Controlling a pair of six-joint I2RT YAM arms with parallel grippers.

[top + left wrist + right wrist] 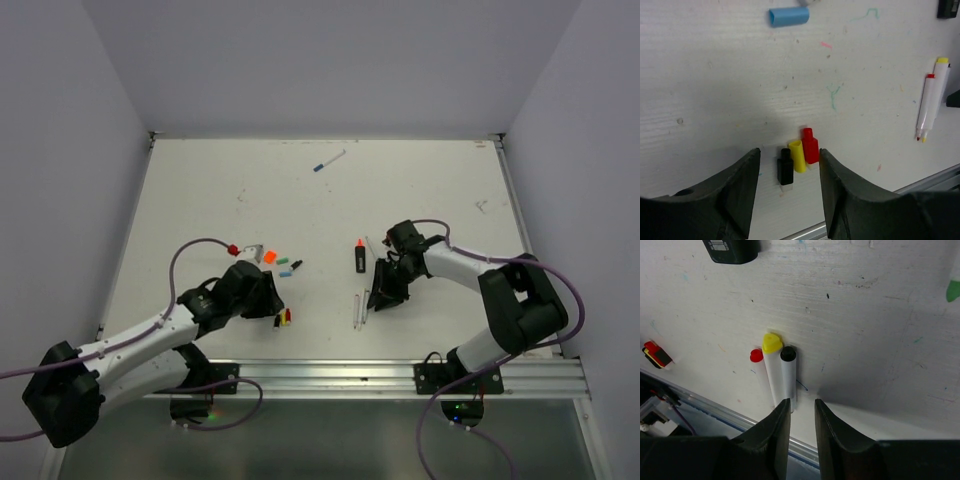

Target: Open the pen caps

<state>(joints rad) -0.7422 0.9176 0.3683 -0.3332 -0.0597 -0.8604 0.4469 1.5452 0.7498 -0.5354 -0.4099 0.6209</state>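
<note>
On the scuffed white table (200, 200), the left gripper (789, 154) stands open just behind three loose caps (797, 156), black, yellow and red, lying side by side, while the right gripper (802, 404), slightly open and empty, points at three pens (776, 375).

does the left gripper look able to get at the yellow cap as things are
Probably yes: the left gripper is open right over the yellow cap and nothing covers it. But the red cap and black cap lie against its sides, so closing may catch them too.
</note>
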